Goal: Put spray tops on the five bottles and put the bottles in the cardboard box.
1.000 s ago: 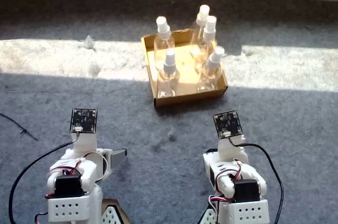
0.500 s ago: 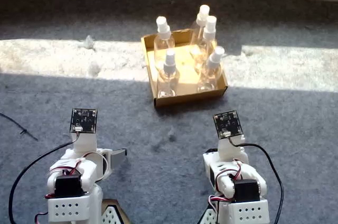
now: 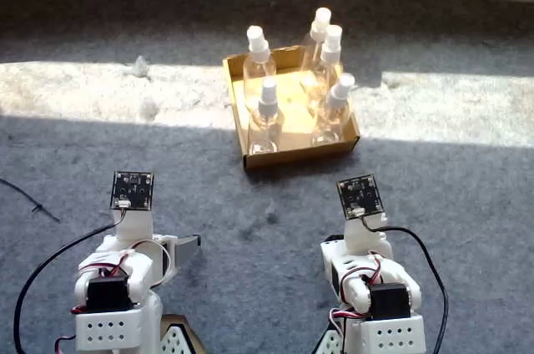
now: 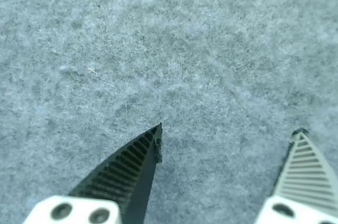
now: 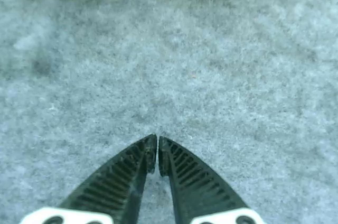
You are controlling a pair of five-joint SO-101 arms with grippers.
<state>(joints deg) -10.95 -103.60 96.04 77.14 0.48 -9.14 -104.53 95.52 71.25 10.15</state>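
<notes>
- Nothing has moved since the earlier frames: all five bottles (image 3: 260,68), spray tops (image 3: 255,35) fitted, stand in the cardboard box (image 3: 296,154).
- The box lies well ahead of both arms.
- The left fingers (image 4: 134,168) gape wide and empty; the right fingers (image 5: 132,176) are pressed together on nothing, above the tabletop (image 3: 250,212).
- The task looks finished, so no further move seems needed.

Clear glossy plastic bottles (image 3: 261,124); matt cardboard box (image 3: 299,154); fuzzy grey carpet (image 3: 467,195).

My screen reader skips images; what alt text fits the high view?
Five clear bottles with white spray tops stand in a cardboard box on grey carpet. Two robot arms sit folded nearer the camera, apart from it.
</notes>
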